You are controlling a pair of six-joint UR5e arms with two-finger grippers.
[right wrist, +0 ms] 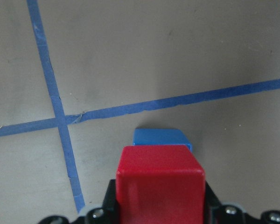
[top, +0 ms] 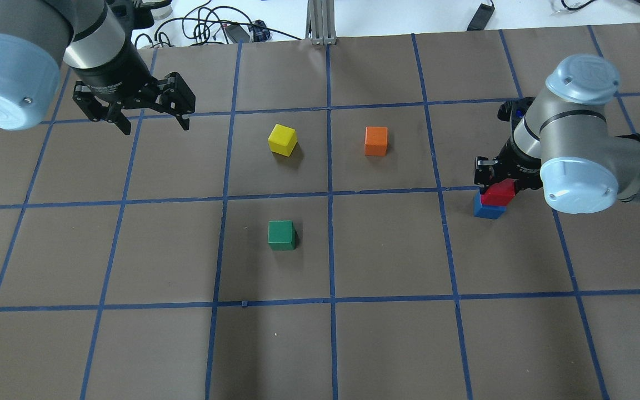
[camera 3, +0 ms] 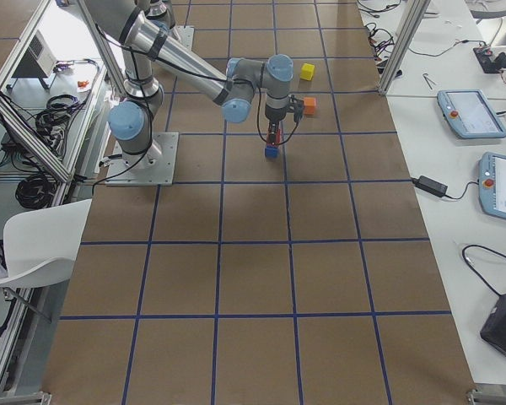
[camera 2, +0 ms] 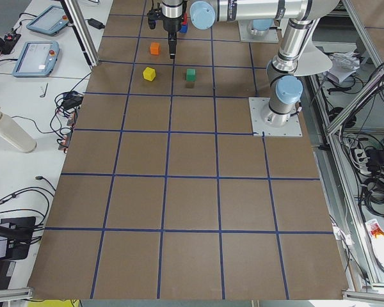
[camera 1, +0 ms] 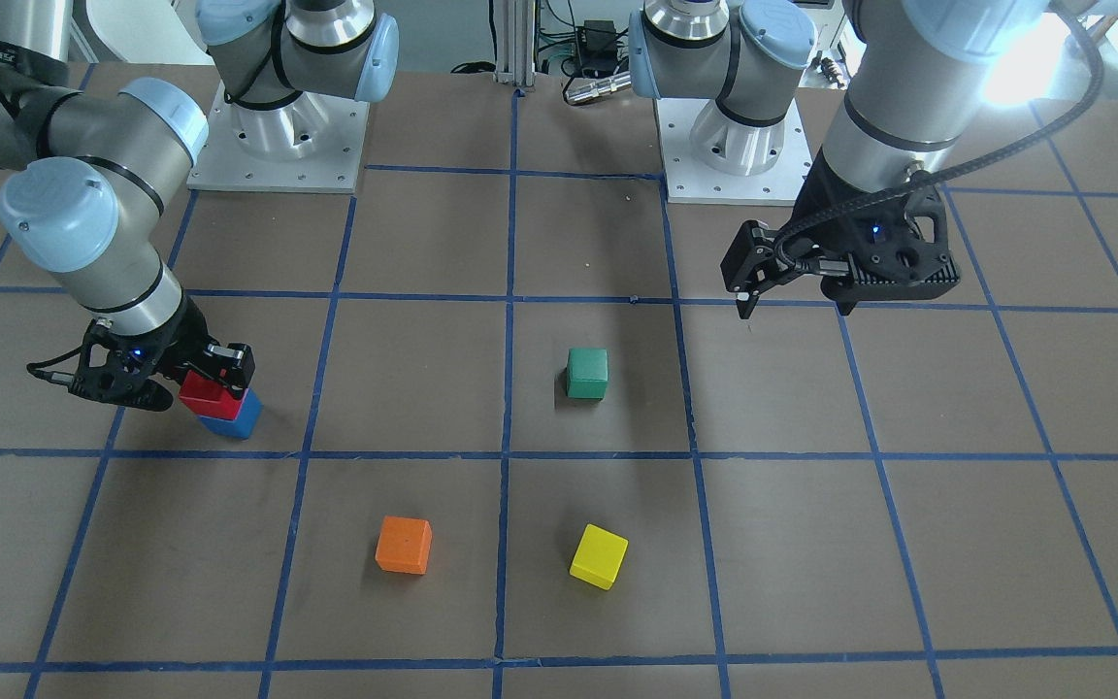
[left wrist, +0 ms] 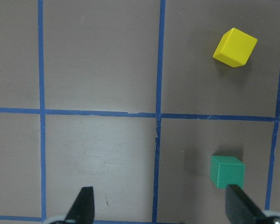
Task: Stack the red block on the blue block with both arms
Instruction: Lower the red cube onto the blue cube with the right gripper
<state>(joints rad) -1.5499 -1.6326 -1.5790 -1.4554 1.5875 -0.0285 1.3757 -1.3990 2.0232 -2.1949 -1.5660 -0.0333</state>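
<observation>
The red block [top: 499,194] is between the fingers of my right gripper [top: 500,180], which is shut on it. It sits on top of the blue block [top: 486,209], shifted a little to one side. In the right wrist view the red block [right wrist: 159,184] fills the space between the fingers, and the blue block [right wrist: 161,137] shows just beyond it. In the front-facing view the red block [camera 1: 202,393] and blue block [camera 1: 234,417] are at the left. My left gripper [top: 156,128] is open and empty, above the table's left side.
A yellow block [top: 283,139], an orange block [top: 376,140] and a green block [top: 281,235] lie apart mid-table. The left wrist view shows the green block [left wrist: 227,171] and the yellow block [left wrist: 234,47]. Blue tape lines grid the brown table [top: 386,344].
</observation>
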